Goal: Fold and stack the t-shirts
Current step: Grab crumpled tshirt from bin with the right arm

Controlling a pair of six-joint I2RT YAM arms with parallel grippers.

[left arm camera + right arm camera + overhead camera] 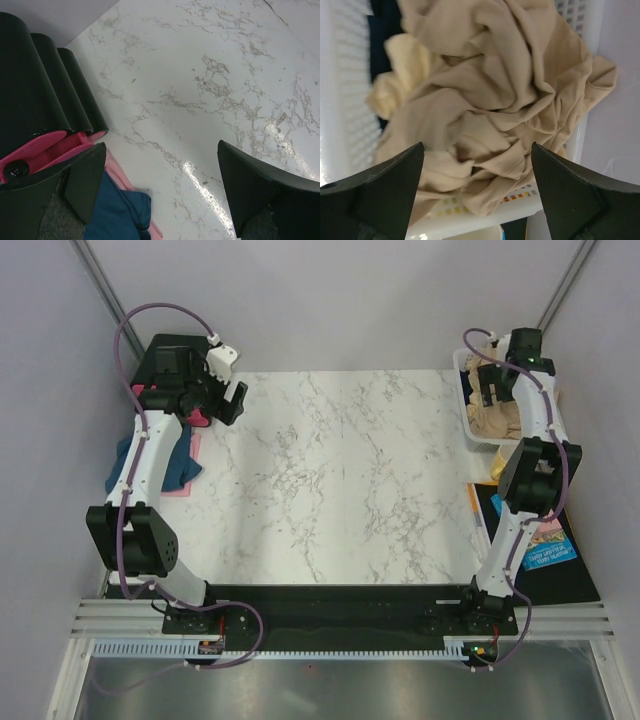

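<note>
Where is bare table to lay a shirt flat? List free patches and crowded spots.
Free: the middle of the marble tabletop, bordered by the blue shirt and pink shirt on the left, the white basket on the right, the arm bases nearest. Crowded: far-left corner, with black-and-pink boxes and the open left gripper; far-right, the open right gripper over the basket's tan shirts.

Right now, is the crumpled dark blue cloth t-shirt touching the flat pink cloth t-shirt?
Touching. The left wrist view shows the crumpled dark blue cloth t-shirt lying on the flat pink cloth t-shirt, with pink edges showing past it.
</note>
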